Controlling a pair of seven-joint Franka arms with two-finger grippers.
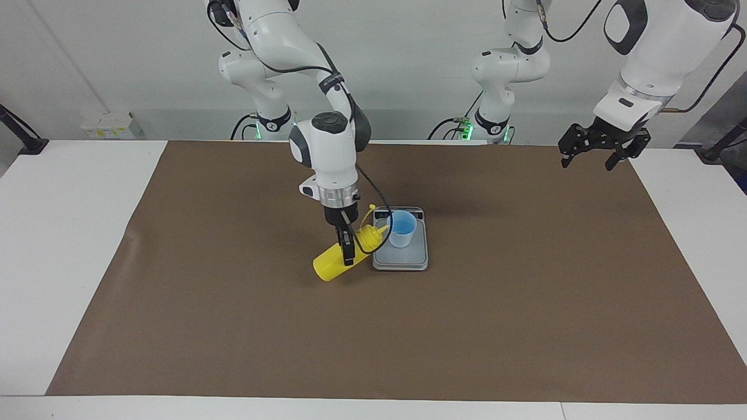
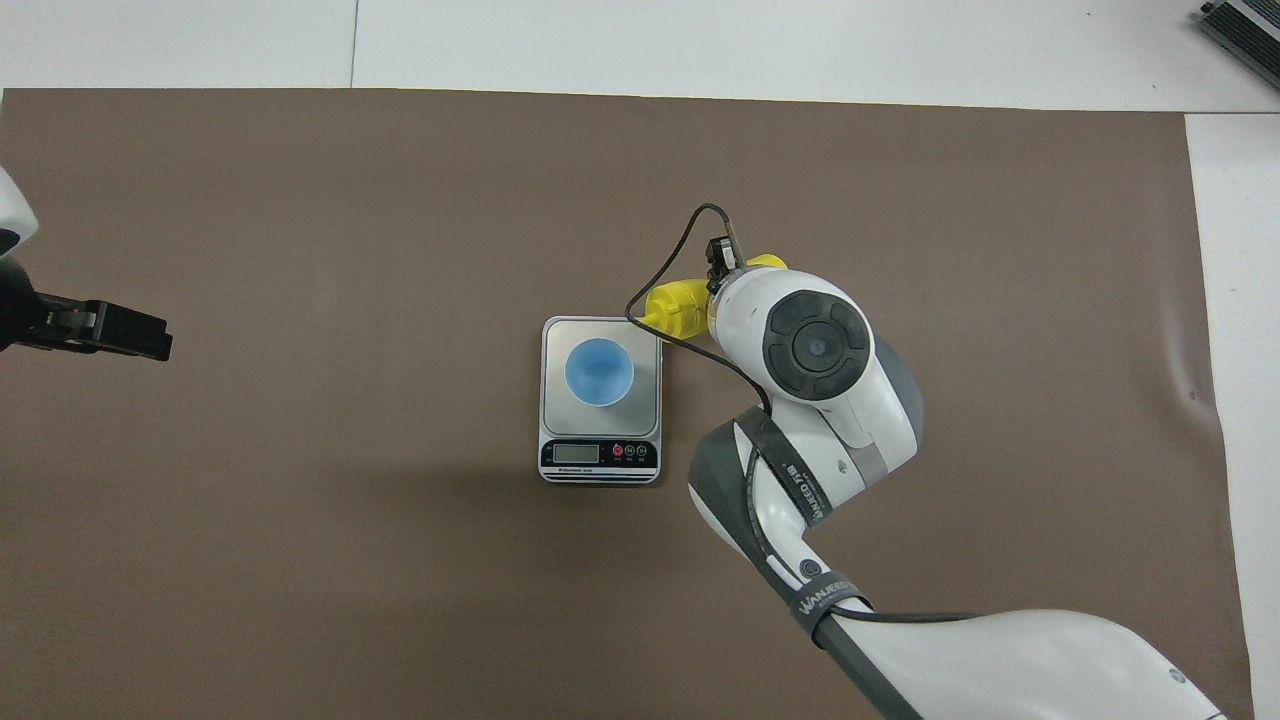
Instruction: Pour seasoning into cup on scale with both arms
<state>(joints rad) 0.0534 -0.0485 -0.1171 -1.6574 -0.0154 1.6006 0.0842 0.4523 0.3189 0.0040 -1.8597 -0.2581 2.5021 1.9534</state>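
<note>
The brown mat (image 1: pixel 525 303) with the scale (image 1: pixel 400 256) is viewed from high across the table, facing the robots, and from steeply above their end.
</note>
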